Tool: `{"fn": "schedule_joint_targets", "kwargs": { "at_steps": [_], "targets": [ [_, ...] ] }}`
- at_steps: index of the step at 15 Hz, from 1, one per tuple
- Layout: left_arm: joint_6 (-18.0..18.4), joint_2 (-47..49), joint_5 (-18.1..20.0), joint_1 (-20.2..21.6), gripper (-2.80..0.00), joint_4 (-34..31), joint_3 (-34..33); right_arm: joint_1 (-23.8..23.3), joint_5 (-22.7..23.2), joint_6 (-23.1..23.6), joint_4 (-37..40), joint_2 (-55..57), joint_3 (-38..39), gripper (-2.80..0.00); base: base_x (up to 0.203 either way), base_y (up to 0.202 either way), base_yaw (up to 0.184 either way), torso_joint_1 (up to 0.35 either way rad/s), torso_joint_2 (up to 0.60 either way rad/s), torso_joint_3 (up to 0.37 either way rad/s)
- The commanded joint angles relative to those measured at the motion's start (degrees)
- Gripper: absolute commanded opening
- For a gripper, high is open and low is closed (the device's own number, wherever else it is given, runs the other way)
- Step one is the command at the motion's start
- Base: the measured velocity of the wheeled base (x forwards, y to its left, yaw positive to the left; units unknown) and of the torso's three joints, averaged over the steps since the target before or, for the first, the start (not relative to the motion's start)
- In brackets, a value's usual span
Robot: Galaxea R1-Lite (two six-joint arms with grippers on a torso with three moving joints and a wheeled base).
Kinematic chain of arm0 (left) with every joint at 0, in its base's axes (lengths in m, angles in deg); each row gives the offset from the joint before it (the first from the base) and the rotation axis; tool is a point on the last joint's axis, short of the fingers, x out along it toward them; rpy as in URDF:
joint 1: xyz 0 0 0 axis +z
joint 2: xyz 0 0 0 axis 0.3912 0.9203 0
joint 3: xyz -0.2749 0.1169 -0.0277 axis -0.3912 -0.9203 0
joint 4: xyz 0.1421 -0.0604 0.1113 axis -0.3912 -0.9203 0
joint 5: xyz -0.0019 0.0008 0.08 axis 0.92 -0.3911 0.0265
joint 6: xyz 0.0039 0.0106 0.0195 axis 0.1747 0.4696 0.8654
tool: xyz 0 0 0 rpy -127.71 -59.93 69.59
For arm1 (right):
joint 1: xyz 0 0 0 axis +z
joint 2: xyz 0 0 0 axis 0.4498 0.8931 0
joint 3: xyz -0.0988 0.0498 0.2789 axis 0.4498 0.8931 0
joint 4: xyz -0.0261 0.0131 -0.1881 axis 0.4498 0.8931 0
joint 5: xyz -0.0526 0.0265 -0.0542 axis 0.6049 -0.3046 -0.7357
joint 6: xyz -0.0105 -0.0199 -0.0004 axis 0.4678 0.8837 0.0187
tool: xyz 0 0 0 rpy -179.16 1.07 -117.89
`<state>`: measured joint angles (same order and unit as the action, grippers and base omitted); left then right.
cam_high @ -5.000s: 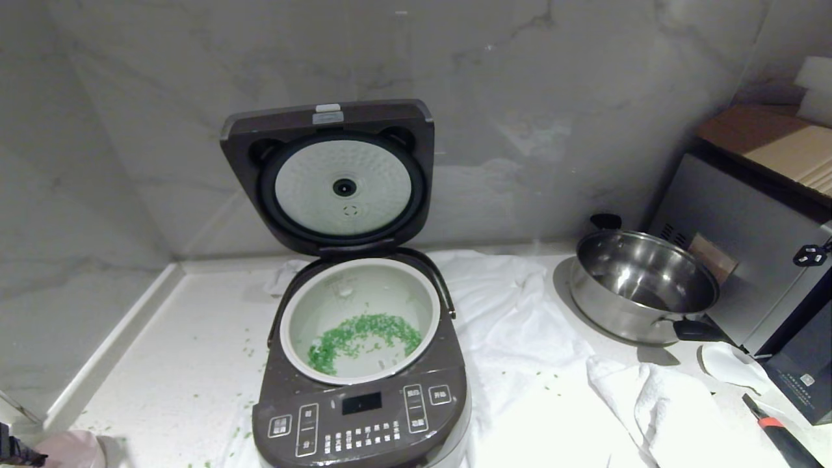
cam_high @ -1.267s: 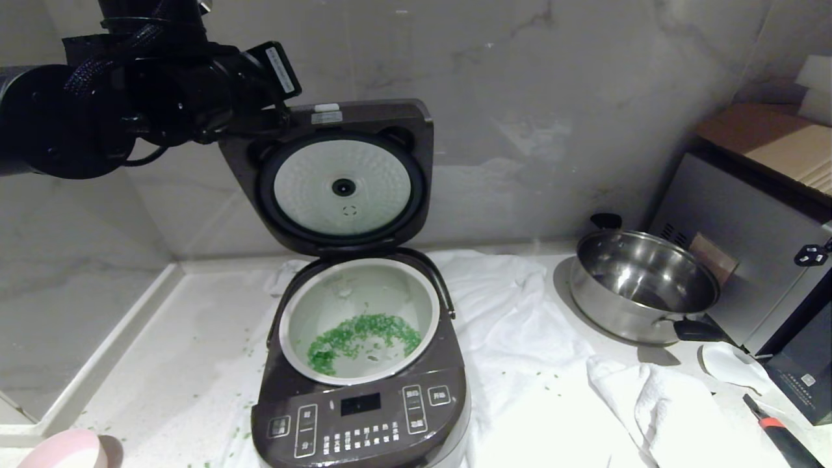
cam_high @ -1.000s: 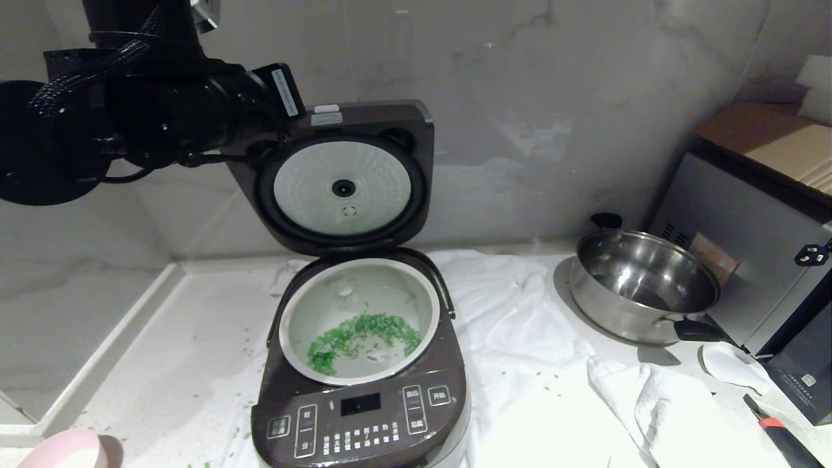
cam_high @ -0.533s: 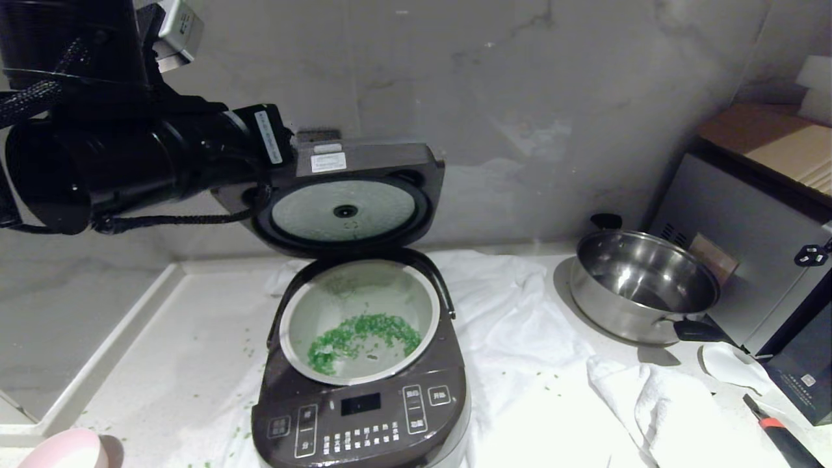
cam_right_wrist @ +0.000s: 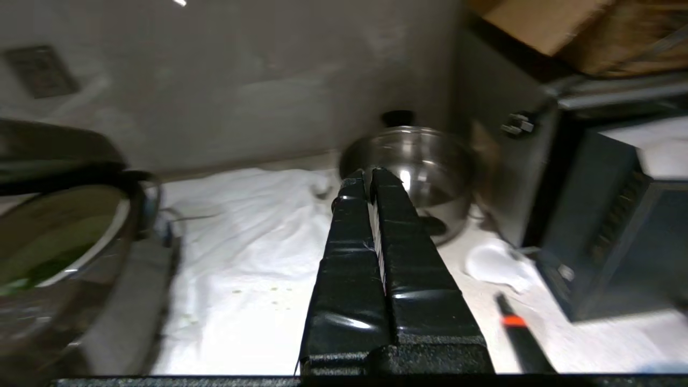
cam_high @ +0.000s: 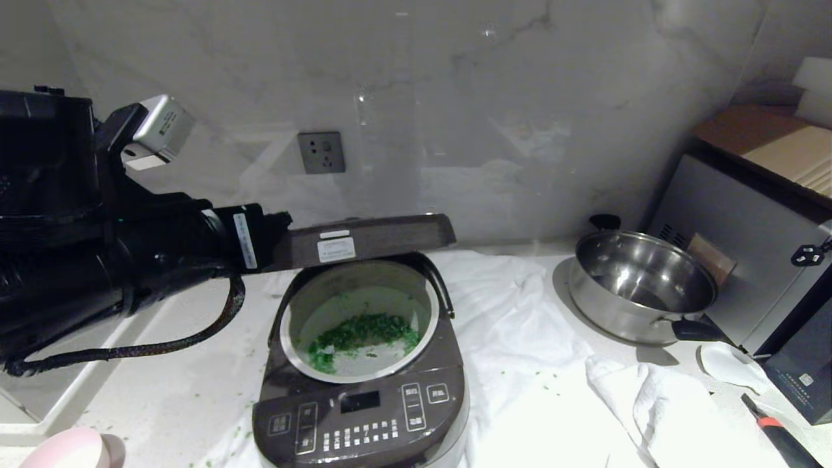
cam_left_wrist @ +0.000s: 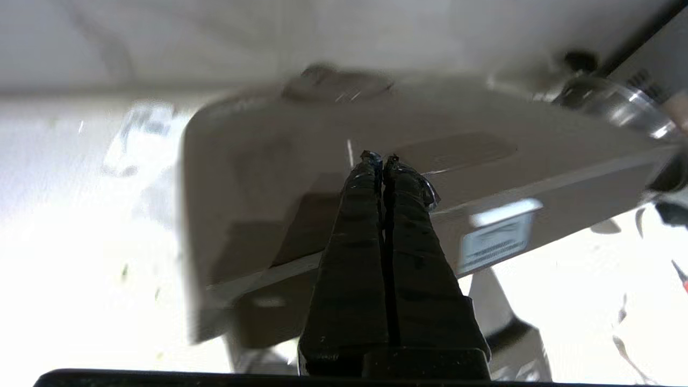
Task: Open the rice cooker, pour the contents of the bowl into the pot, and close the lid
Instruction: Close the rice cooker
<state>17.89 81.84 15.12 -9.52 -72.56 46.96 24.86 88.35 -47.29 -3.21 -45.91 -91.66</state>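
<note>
Lid [cam_high: 364, 242] half-lowered over pot [cam_high: 361, 325] | left fingers [cam_left_wrist: 400, 185] closed, atop lid (wrist only) | right fingers [cam_right_wrist: 395, 209] closed

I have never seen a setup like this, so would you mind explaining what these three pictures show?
It is a two-armed robot closing a rice cooker. The wide picture comes from its head camera; the other two come from cameras behind each gripper. The left gripper, fingers shut, presses on the half-lowered lid; nothing is held. Green bits lie in the pot. The right gripper, also shut and empty, hangs over a white cloth near a steel saucepan. A pink bowl sits at the front left.
</note>
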Motion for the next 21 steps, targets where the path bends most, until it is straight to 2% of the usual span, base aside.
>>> {"fn": "schedule_joint_targets", "kwargs": {
  "at_steps": [1, 3, 5, 7, 12, 14, 16, 21],
  "targets": [
    [-1.55, -1.99, -0.29, 0.0, -2.8, 0.06, -3.28, 0.0, 4.75, -1.59, 0.01, 10.47, -6.23, -2.8, 0.0, 0.0, 0.0, 0.0, 0.0, 0.0],
    [-2.68, -2.29, -0.29, -0.14, -2.8, 0.06, -4.75, 0.34, 10.01, -5.32, 0.02, 18.99, -12.27, -2.8, 0.0, 0.0, 0.0, 0.0, 0.0, 0.0],
    [-4.28, -1.75, -0.37, -1.39, -2.8, 0.06, -5.29, 3.06, 16.27, -11.15, 0.05, 29.42, -17.29, -2.8, 0.0, 0.0, 0.0, 0.0, 0.0, 0.0],
    [-4.65, -1.83, -0.38, -1.64, -2.8, 0.06, -5.64, 7.82, 19.83, -17.57, 0.08, 41.85, -23.11, -2.8, 0.0, 0.0, 0.0, 0.0, 0.0, 0.0],
    [-4.98, -1.94, -0.38, -1.92, -2.8, 0.06, -7.81, 22.83, 23.81, -28.23, 2.36, 66.78, -38.86, -2.8, 0.0, 0.0, 0.0, 0.0, 0.0, 0.0],
    [-5.0, -2.52, -0.38, -2.26, -2.8, 0.06, -8.54, 27.83, 25.56, -30.45, 6.9, 74.36, -45.6, -2.8, 0.0, 0.0, 0.0, 0.0, 0.0, 0.0],
    [-5.03, -3.64, -0.38, -3.0, -2.8, 0.06, -9.52, 30.31, 28.73, -31.45, 11.19, 78.62, -51.36, -2.8, 0.0, 0.0, 0.0, 0.0, 0.0, 0.0],
    [-7.46, -6.0, -0.38, -4.37, -2.8, 0.06, -12.72, 35.7, 30.39, -31.69, 13.0, 85.55, -54.01, -2.8, 0.0, 0.0, 0.0, 0.0, 0.0, 0.0]
  ]
}}
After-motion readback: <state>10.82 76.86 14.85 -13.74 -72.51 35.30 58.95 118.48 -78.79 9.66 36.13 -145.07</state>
